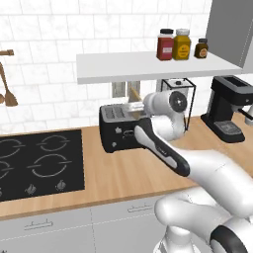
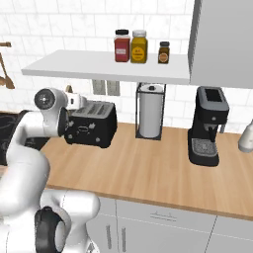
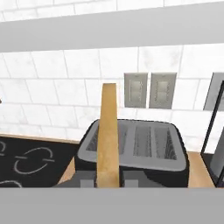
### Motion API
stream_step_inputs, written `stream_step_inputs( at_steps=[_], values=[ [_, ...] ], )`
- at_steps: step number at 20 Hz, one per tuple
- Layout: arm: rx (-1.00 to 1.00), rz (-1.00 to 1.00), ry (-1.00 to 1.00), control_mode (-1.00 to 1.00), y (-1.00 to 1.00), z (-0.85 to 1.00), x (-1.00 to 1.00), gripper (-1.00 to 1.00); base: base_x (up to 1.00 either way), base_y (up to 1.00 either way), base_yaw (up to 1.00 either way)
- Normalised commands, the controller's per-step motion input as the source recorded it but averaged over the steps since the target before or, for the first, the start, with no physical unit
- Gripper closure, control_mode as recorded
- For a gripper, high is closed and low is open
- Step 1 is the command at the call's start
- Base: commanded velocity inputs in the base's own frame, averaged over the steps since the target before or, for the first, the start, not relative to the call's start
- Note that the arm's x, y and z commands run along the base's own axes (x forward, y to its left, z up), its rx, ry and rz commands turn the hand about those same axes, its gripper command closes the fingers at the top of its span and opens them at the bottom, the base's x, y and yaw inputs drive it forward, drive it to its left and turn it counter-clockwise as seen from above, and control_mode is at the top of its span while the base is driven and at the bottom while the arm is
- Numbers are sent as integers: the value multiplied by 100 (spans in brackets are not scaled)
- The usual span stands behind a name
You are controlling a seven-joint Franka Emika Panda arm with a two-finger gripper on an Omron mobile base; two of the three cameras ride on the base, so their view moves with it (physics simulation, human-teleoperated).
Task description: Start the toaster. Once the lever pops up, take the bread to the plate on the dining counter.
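The bread (image 3: pixel 107 135) stands on edge between the closed jaws, its long axis upright, lifted just above the toaster (image 3: pixel 133 151) slots. The gripper (image 3: pixel 108 180) pinches its lower end. The toaster sits on the wood counter (image 1: pixel 99 178) beside the stovetop (image 1: pixel 39 163); carrying the slice off probably means raising it clear first.

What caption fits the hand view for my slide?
Gripper shut on the bread, holding the slice upright above the toaster, with the stovetop alongside.
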Motion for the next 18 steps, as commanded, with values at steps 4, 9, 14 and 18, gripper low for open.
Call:
stream_step_inputs(
  at_steps=[4, 9, 14, 18],
  values=[
    [0, 0, 7, -100, -27, -4, -100, 100, 0, 0, 0],
    [0, -2, 2, -100, -52, 6, -96, 100, 0, 0, 0],
    [0, -2, 5, -100, -61, 38, -86, 100, 0, 0, 0],
    [0, 0, 11, -100, -34, 46, -70, 100, 0, 0, 0]
  ],
)
